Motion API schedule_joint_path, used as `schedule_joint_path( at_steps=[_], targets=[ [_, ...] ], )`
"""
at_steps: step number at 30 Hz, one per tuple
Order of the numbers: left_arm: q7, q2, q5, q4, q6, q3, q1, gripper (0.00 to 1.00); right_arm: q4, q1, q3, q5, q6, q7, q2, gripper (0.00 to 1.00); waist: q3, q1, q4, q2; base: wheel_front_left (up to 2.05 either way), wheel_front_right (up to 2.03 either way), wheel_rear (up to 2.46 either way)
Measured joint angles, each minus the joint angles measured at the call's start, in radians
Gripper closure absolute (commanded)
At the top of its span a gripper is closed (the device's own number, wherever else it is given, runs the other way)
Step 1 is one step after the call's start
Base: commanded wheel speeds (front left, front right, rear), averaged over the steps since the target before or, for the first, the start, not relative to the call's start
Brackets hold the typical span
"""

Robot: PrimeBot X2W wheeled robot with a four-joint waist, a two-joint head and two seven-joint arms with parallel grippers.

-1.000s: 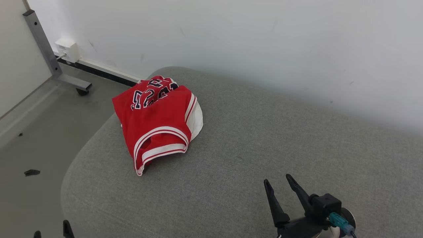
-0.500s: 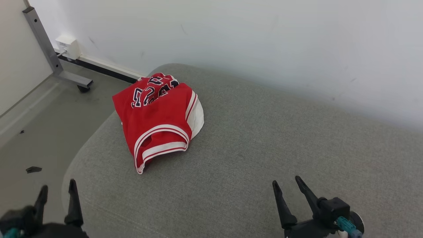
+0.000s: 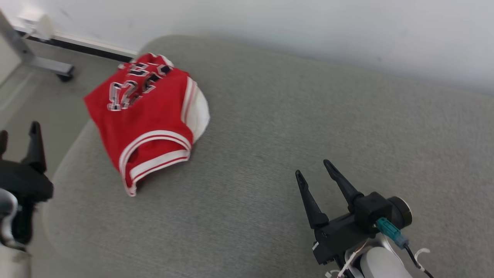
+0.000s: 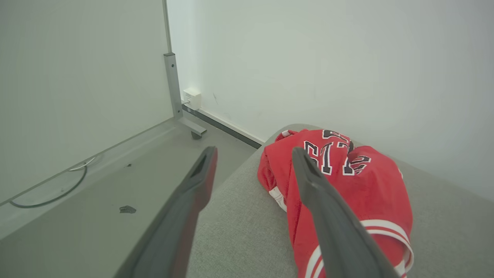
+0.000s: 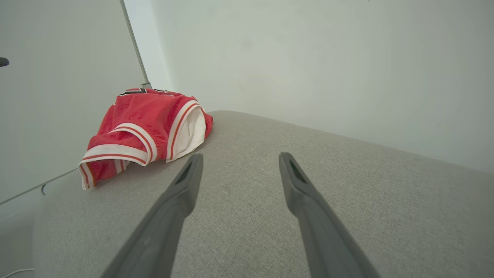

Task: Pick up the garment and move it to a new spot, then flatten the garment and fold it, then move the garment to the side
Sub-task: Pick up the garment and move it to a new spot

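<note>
At far left corner of grey woven-fabric cushion: crumpled red jersey with white-striped trim, long axis from far edge to near-left edge. Left gripper, nearer, off left edge, jaws wide, empty; jersey ahead-right. Right gripper, well apart, wide, empty. Dark white-edged lettering creased, unreadable.
</note>
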Motion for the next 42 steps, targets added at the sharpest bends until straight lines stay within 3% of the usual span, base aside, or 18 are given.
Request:
schedule_joint_path(
  at_steps=[10,16,21,29,30,31,36,42],
  targets=[
    [0.293,0.097,-0.176,0.044,-0.006,0.099,-0.169,0.00,-0.063,-0.056,0.022,-0.006,0.000,0.001,-0.001,0.00,0.171,0.0003,-0.162,0.0001,0.00,0.00,0.00],
    [0.472,0.169,-0.257,0.042,0.034,0.149,-0.227,0.00,-0.081,-0.060,0.032,0.001,0.000,-0.006,-0.002,0.00,0.270,0.0005,-0.250,0.0001,0.00,0.00,0.00],
    [0.525,0.264,-0.194,0.056,0.037,0.106,-0.248,0.00,-0.087,-0.070,0.042,0.021,0.000,-0.013,-0.002,0.00,0.331,0.0002,-0.318,0.0001,0.00,0.00,0.00],
    [0.552,0.285,-0.172,0.102,0.072,0.100,-0.223,0.00,-0.085,-0.079,0.049,0.039,0.000,-0.027,0.001,0.00,0.382,-0.0001,-0.402,-0.0001,0.00,0.00,0.00],
    [0.552,0.283,-0.172,0.105,0.073,0.098,-0.217,0.69,-0.081,-0.080,0.046,0.040,0.000,-0.028,0.002,0.00,0.384,0.0000,-0.410,0.0000,0.00,0.00,0.00],
    [0.552,0.280,-0.172,0.108,0.076,0.096,-0.216,1.00,-0.077,-0.080,0.044,0.041,0.000,-0.028,0.002,0.00,0.381,0.0000,-0.412,0.0000,0.00,0.00,0.00],
    [0.556,0.279,-0.175,0.094,0.068,0.088,-0.213,1.00,-0.050,-0.078,0.056,0.064,0.000,-0.031,0.000,0.00,0.349,0.0000,-0.410,0.0000,0.00,0.00,0.00],
    [0.563,0.315,-0.177,0.062,0.027,0.070,-0.220,1.00,-0.013,-0.066,0.072,0.093,0.000,-0.032,-0.001,0.00,0.274,-0.0003,-0.395,-0.0001,0.00,0.00,0.00]
  ],
)
